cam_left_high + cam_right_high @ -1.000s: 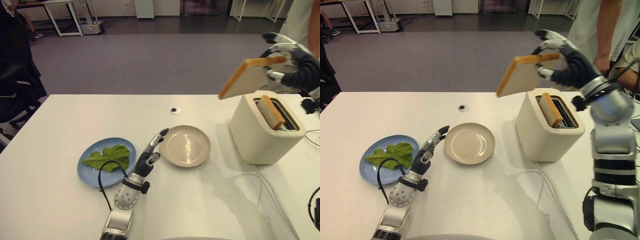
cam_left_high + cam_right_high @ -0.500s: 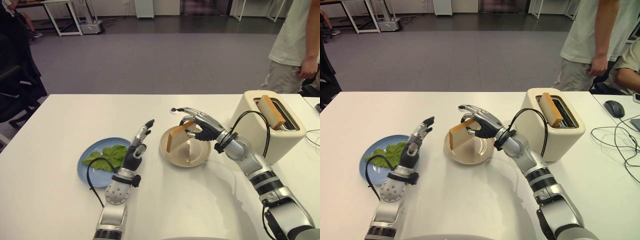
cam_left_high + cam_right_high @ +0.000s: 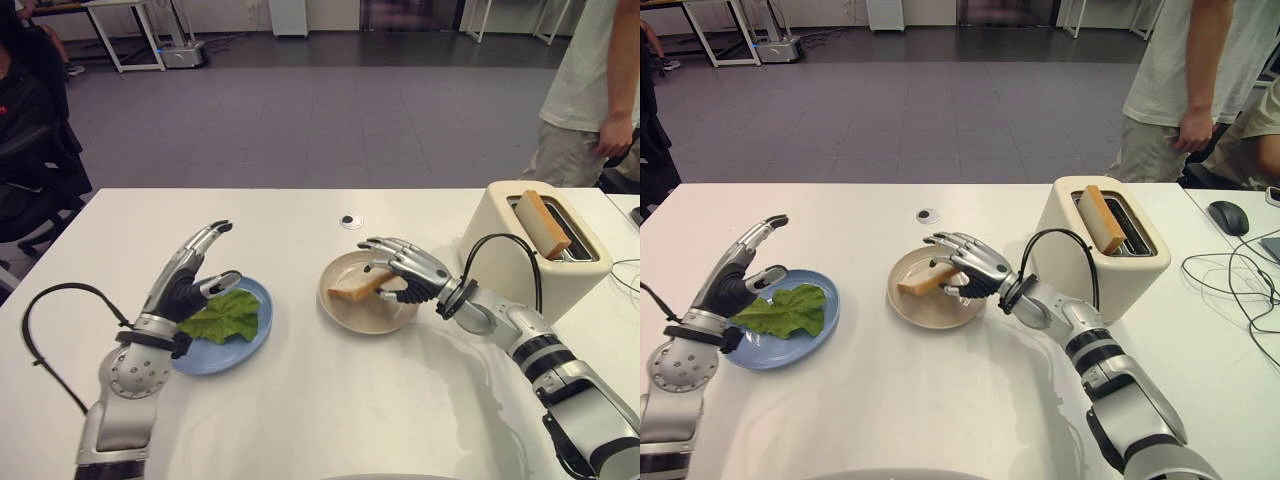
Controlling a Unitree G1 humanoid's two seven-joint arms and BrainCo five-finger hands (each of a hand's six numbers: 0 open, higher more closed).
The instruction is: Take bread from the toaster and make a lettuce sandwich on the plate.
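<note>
A cream toaster stands at the right of the white table, with one bread slice upright in its slot. My right hand is over the beige plate in the middle, its fingers curled on a second bread slice. That slice lies almost flat, low over the plate. A lettuce leaf lies on the blue plate to the left. My left hand hovers open well above that plate's left side, fingers spread.
A small round grommet sits in the table behind the beige plate. Cables and a mouse lie at the far right. A person stands behind the toaster. Bare table runs along the front.
My right hand carried the slice from above the toaster down to the beige plate and tipped it nearly flat. My left hand moved left from beside the beige plate, over the blue plate.
</note>
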